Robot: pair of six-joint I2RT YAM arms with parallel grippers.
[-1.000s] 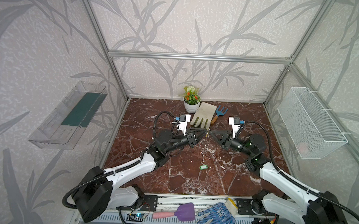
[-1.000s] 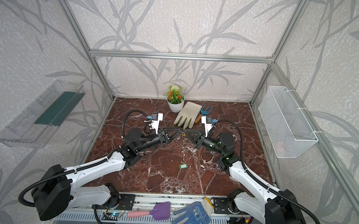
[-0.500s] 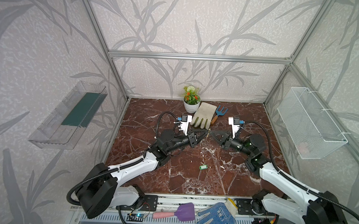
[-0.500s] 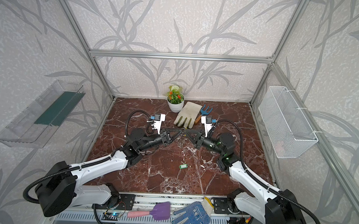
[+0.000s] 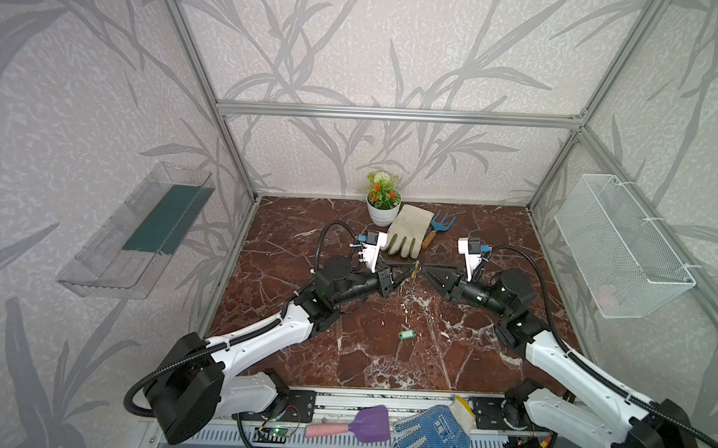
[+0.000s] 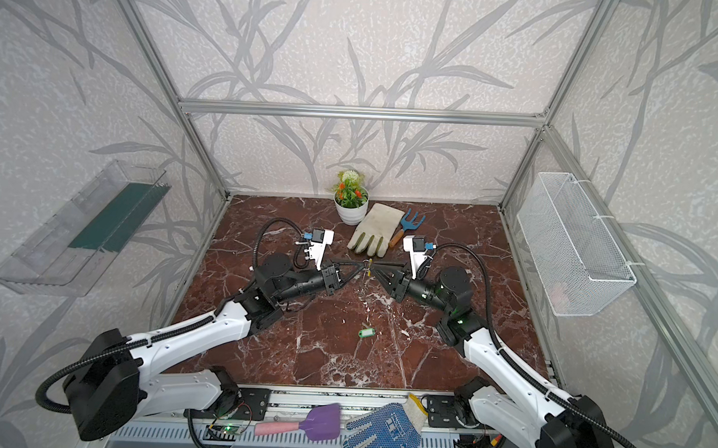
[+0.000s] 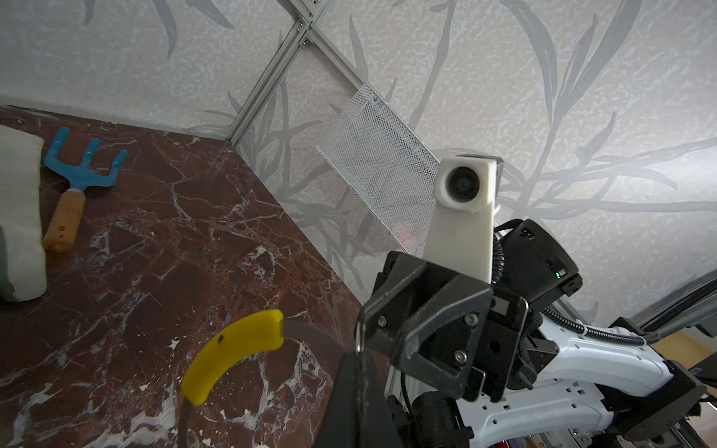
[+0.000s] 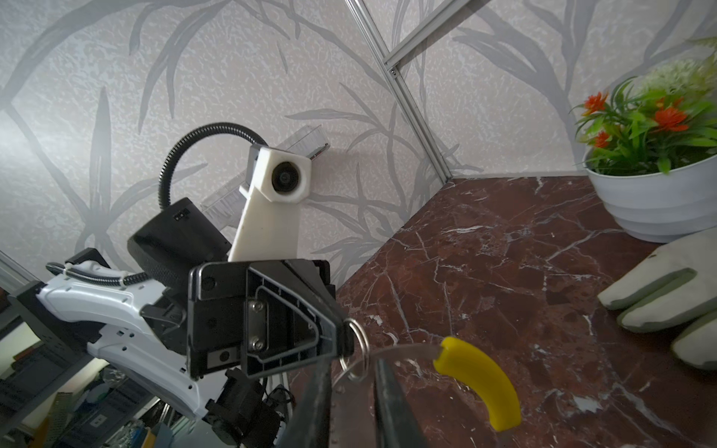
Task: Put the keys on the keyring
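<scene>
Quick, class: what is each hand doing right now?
Left hand: closed, holding the keyring.
Right hand: slightly open, fingers apart either side of the keyring's band.

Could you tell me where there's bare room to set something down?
Free: back left corner beside the plant pot; back right corner past the rake; front strip nearer than the green tag. Crowded: centre, with left gripper and right gripper at the keyring.

one keyring (image 7: 232, 349), one green key tag (image 5: 406, 334)

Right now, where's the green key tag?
In both top views the green key tag lies on the marble table near the middle, nearer the camera than the keyring.
</scene>
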